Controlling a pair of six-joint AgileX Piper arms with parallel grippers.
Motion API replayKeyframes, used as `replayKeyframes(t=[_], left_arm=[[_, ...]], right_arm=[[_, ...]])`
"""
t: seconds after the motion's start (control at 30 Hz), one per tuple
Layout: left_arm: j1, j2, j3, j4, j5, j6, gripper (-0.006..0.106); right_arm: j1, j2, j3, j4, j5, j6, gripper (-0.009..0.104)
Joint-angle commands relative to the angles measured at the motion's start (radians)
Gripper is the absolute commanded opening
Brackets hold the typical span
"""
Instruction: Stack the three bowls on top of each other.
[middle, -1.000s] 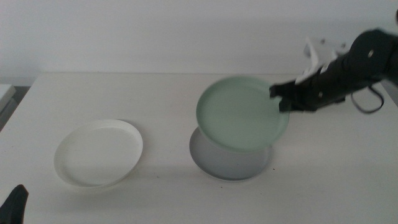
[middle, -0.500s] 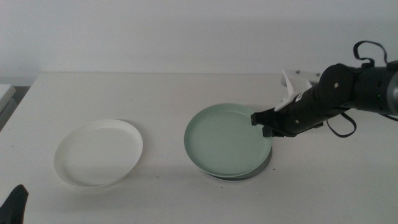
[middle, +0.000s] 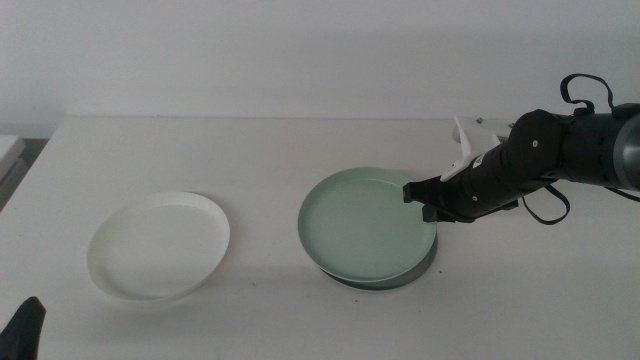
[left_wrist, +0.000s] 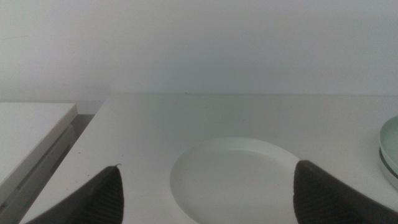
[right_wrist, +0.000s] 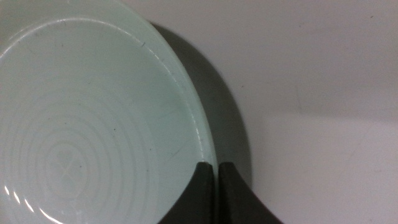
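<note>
The mint green bowl (middle: 365, 226) lies on top of the grey bowl (middle: 427, 266), of which only a thin edge shows beneath it. My right gripper (middle: 427, 203) is shut on the green bowl's right rim; the right wrist view shows the rim (right_wrist: 198, 124) running between the closed jaws of the gripper (right_wrist: 215, 168). The white bowl (middle: 158, 245) sits alone on the table to the left, and also shows in the left wrist view (left_wrist: 239, 168). My left gripper (middle: 24, 326) waits open at the bottom left corner, short of the white bowl.
The white table (middle: 260, 150) ends at the wall behind. A white part is mounted on my right arm. At the far left a gap and a second white surface (left_wrist: 31, 130) border the table.
My right gripper has carried the green bowl down and left from a tilted hold onto the grey bowl, where it is still held slightly tilted. The left arm has not moved.
</note>
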Motion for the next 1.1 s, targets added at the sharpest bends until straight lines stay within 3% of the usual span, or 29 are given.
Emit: replayKeyframes(t=[0.0,0.53,0.6,0.73,0.87,0.93,1.0,1.07], left_arm=[[0.001,-0.003,0.0,-0.008,-0.014,0.001,0.094],[0.001,-0.003,0.0,-0.008,-0.014,0.001,0.094],[0.001,-0.003,0.0,-0.008,-0.014,0.001,0.094],[0.001,-0.003,0.0,-0.008,-0.014,0.001,0.094],[0.001,-0.003,0.0,-0.008,-0.014,0.001,0.094],[0.001,-0.003,0.0,-0.008,-0.014,0.001,0.094],[0.001,-0.003,0.0,-0.008,-0.014,0.001,0.094],[0.001,-0.003,0.0,-0.008,-0.014,0.001,0.094]], right_arm=[[0.003,-0.004,0.003,-0.016,-0.02,0.012,-0.002],[-0.005,-0.004,0.003,-0.048,0.028,0.054,-0.002],[-0.005,-0.004,0.003,-0.048,0.028,0.054,0.002],[-0.005,-0.004,0.003,-0.052,0.011,0.052,0.028],[-0.005,-0.036,-0.015,-0.066,0.03,0.049,0.069],[-0.005,-0.085,-0.044,-0.077,0.073,0.012,0.084],[-0.005,-0.154,-0.072,-0.078,0.122,-0.061,0.093],[-0.005,-0.259,-0.086,-0.073,0.163,-0.121,0.093]])
